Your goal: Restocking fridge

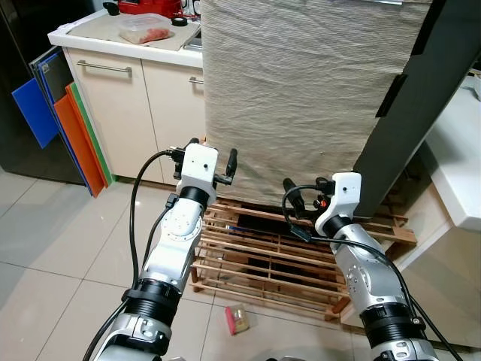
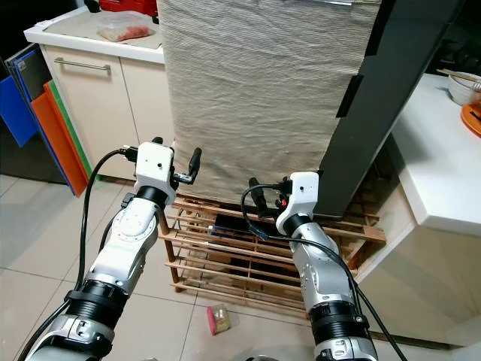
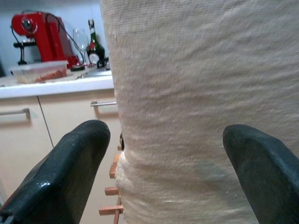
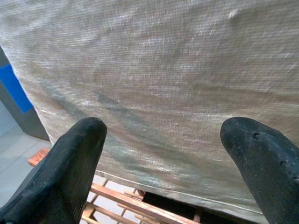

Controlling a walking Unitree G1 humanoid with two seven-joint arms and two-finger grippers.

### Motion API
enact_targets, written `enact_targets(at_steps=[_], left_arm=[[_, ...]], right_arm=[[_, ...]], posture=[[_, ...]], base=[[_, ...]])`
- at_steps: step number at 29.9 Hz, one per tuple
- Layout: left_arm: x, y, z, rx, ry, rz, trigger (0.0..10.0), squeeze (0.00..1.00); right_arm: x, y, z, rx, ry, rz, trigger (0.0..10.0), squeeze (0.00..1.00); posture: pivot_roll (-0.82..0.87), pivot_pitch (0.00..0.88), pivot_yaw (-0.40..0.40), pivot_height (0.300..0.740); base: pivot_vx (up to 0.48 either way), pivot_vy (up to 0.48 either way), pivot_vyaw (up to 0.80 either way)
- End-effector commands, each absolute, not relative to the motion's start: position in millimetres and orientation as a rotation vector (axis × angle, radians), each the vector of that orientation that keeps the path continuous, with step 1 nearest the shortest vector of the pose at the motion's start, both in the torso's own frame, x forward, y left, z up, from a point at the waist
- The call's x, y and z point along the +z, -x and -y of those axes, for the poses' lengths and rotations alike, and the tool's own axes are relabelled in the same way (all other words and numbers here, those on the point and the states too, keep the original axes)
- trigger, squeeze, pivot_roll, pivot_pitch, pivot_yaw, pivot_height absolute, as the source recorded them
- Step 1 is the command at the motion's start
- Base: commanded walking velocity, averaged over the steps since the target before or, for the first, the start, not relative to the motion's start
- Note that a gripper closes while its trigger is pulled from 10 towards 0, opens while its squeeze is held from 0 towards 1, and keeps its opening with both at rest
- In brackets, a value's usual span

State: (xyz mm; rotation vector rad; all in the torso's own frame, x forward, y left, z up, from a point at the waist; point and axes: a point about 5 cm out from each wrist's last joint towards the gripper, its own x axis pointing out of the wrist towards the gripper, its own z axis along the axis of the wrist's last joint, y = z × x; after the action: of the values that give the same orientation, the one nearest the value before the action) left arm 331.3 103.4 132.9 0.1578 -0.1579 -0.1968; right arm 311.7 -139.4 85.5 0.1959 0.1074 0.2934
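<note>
The robot stands facing a tall unit draped in a beige cloth (image 1: 301,98), presumably the fridge, set on a wooden pallet (image 1: 255,259) with its dark side showing on the right. Both the left gripper (image 1: 214,160) and the right gripper (image 1: 304,188) hover just in front of the cloth's lower edge, fingers spread and holding nothing. A small packet (image 1: 237,319) lies on the tiles by the pallet, and a food container (image 1: 146,28) waits on the counter. Restocking looks barely begun: nothing is picked up yet
</note>
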Motion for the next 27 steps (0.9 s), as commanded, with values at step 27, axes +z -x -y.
enact_targets(at_steps=[27], left_arm=[[134.7,-329.3,-95.8,-0.267,-0.140,0.175,10.0,0.00]], right_arm=[[97.8,-314.1,155.9,0.156,-0.070,0.019,10.0,0.16]], posture=[[-0.06,0.000,-0.041,0.740]], base=[[-0.172,0.000,-0.21]])
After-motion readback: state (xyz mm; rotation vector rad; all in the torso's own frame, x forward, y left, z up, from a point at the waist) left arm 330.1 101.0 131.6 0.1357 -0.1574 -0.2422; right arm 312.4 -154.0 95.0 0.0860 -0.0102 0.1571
